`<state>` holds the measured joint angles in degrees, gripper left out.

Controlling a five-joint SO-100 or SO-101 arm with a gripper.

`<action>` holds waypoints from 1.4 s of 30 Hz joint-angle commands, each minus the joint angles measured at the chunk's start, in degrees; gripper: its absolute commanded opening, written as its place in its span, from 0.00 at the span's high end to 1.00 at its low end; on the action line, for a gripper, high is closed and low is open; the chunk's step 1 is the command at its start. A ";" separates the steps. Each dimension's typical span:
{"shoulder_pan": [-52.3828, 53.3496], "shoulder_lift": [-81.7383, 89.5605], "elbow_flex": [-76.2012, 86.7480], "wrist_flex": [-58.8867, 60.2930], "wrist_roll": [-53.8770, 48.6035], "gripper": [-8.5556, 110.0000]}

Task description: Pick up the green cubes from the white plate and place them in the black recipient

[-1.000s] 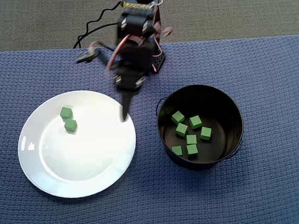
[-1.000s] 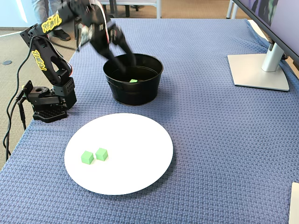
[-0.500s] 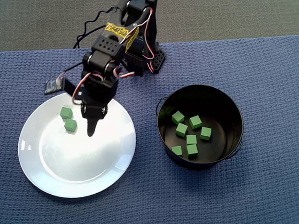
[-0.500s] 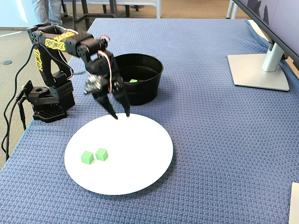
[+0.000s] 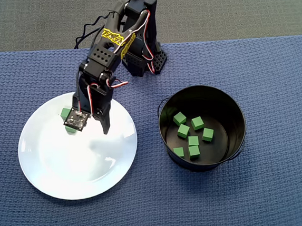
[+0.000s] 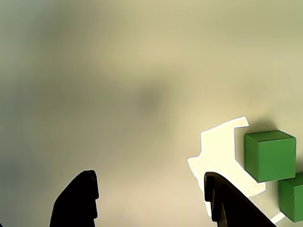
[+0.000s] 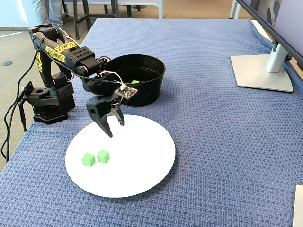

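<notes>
Meanwhile, seven small matte green cubes [image 5: 193,140] lay in the glossy black round pot [image 5: 167,142] (two [image 7: 97,157] remained on the round white plate [image 7: 142,175]); the black two-finger gripper [image 7: 113,126] hovered nearby, fingers spread, empty.

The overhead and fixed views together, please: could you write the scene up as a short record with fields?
Surface: blue woven cloth
White plate: two green cubes side by side near its edge
Black recipient: seven green cubes inside, overhead view
Gripper: open, empty, tips pointing down above the plate, apart from the cubes
Wrist view: both cubes lie right of the open gripper
Other: monitor stand at far right
</notes>
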<state>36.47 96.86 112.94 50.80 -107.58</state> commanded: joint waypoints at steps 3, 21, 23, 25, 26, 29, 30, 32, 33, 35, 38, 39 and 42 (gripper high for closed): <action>2.02 0.26 -4.83 2.20 -9.23 0.73; -1.23 -10.28 -9.76 -0.44 -8.88 0.74; 0.00 -10.20 -8.61 -0.79 -9.67 0.75; 1.41 -10.11 -8.44 -0.88 -10.46 0.75; 2.11 -10.11 -8.44 -1.05 -10.81 0.75; 4.04 -10.28 -8.26 -1.67 -11.95 0.75; 4.57 -10.28 -8.17 -1.93 -12.04 0.75; 5.45 -10.46 -8.44 -1.85 -12.48 0.75; 5.89 -10.63 -8.61 -1.85 -12.92 0.75; 6.86 -11.25 -9.67 -1.85 -13.54 0.75; 8.44 -12.92 -12.39 -1.14 -14.41 0.75; 8.88 -13.36 -13.10 -1.14 -14.59 0.75; 9.67 -13.62 -14.50 -1.05 -14.77 0.75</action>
<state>45.09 82.71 102.74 50.01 -119.71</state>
